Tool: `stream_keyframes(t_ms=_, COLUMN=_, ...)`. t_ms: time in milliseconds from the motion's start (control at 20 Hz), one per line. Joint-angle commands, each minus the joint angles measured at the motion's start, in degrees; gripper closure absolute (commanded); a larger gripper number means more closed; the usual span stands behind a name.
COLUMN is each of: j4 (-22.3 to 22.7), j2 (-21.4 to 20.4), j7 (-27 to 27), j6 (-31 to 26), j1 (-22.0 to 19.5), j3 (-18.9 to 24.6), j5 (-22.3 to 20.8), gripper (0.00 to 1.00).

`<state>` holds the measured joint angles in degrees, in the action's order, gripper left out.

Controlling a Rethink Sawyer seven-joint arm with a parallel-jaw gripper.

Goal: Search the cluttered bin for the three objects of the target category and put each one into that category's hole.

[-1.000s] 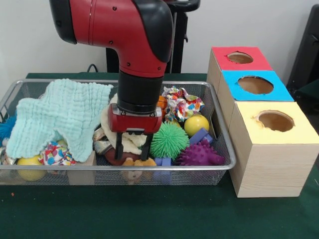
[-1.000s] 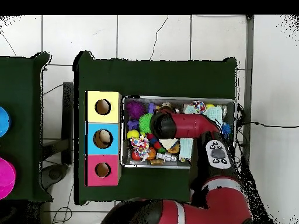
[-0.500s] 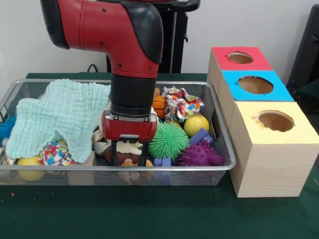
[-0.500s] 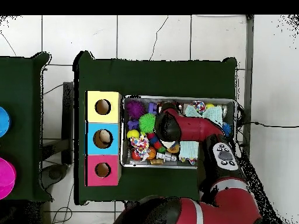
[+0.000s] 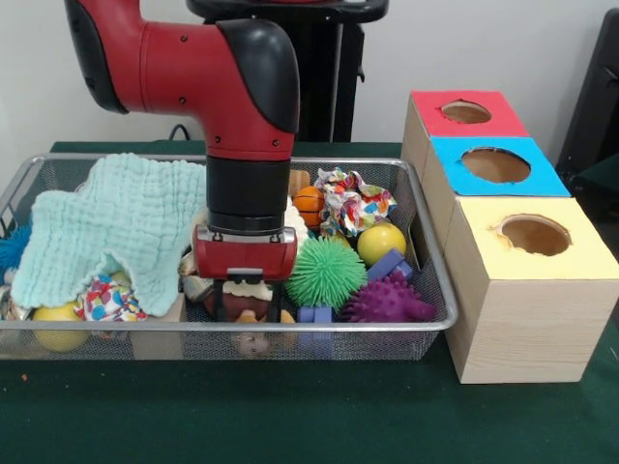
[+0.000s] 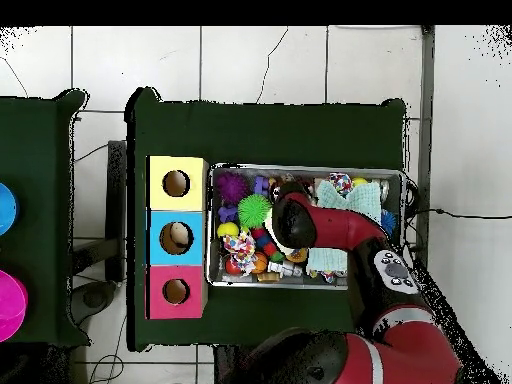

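The bin (image 5: 319,327) is a long silver wire-mesh basket full of toys; it also shows in the overhead view (image 6: 305,167). My gripper (image 5: 250,307) is low in the bin near its front rim. It is open, with a finger on each side of a cream and brown soft toy (image 5: 249,289). In the overhead view the arm (image 6: 300,222) hides the gripper. Beside the bin stand three wooden boxes with holes: yellow (image 5: 532,237), blue (image 5: 495,164) and red (image 5: 466,111).
A mint green cloth (image 5: 116,227) covers the bin's left part in the front view. Right of the gripper in the front view lie a green spiky ball (image 5: 329,271), a purple spiky ball (image 5: 387,300), a yellow ball (image 5: 381,242), an orange ball (image 5: 309,201) and a colourful crumpled toy (image 5: 353,203).
The arm has moved left along the bin in the front view, and down. The gripper now sits lower among the toys, with its fingers around the cream and brown toy.
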<state>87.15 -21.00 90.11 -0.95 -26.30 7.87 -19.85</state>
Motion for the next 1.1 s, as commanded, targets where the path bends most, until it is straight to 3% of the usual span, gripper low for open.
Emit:
stream_keyframes(t_ms=50, j4=0.84, j2=8.13, j7=7.17, j6=-5.05, j1=-0.66, j3=4.35, j5=1.74, gripper=0.0)
stream_keyframes(t_ms=300, j4=-0.72, j2=8.64, j7=4.72, j6=-10.11, j1=-0.22, j3=5.93, j5=2.99, gripper=0.0)
stream_keyframes(t_ms=350, j4=-0.87, j2=8.72, j7=4.02, j6=-11.43, j1=-0.32, j3=6.33, j5=3.47, gripper=1.0)
stream_keyframes(t_ms=550, j4=-2.19, j2=8.38, j7=2.6, j6=-16.58, j1=1.08, j3=5.92, j5=4.68, gripper=1.0)
stream_keyframes(t_ms=850, j4=-3.52, j2=6.39, j7=3.51, j6=-18.28, j1=4.45, j3=2.38, j5=4.84, gripper=1.0)
stream_keyframes(t_ms=1000, j4=-2.92, j2=3.59, j7=7.07, j6=-16.32, j1=8.3, j3=-2.25, j5=4.66, gripper=1.0)
stream_keyframes(t_ms=1100, j4=-2.44, j2=0.09, j7=10.0, j6=-13.5, j1=13.23, j3=-8.24, j5=3.66, gripper=1.0)
